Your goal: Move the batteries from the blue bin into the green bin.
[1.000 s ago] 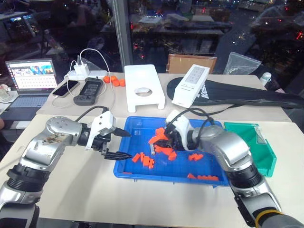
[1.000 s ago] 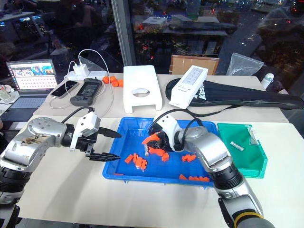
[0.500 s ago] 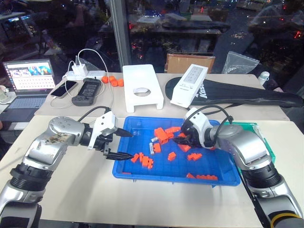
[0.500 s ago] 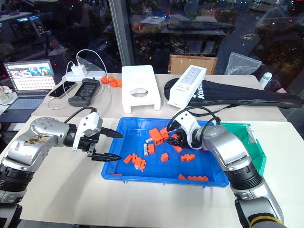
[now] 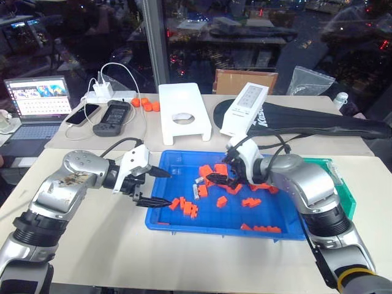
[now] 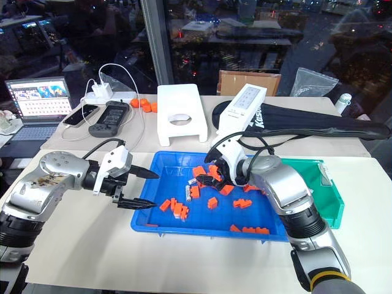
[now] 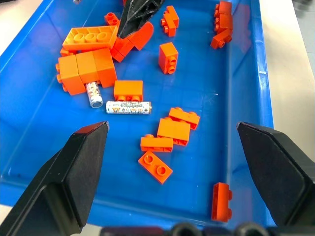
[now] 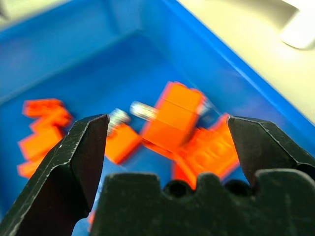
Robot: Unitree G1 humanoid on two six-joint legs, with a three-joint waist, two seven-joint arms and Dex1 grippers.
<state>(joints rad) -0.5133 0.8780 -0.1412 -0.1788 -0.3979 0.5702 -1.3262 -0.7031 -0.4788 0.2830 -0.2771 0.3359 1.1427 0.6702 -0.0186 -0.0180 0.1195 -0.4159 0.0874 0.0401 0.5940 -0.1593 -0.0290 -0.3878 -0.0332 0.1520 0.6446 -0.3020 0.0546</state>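
Right gripper (image 5: 220, 179) spread wide, empty, low over orange blocks (image 7: 87, 69) inside blue bin (image 5: 174, 222). Left gripper (image 5: 158, 187) spread wide, empty, at bin's left rim. Two batteries (image 7: 128, 107) lay among the blocks. Green bin (image 6: 327, 199) just right of blue bin, on pale table (image 5: 104, 245).

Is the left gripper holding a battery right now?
No, the left gripper is open and empty, with the batteries lying in the blue bin.

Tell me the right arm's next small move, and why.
Probably lower the right gripper onto the batteries and close. Its jaws stand open just above them, beside the orange blocks in the blue bin, holding nothing.
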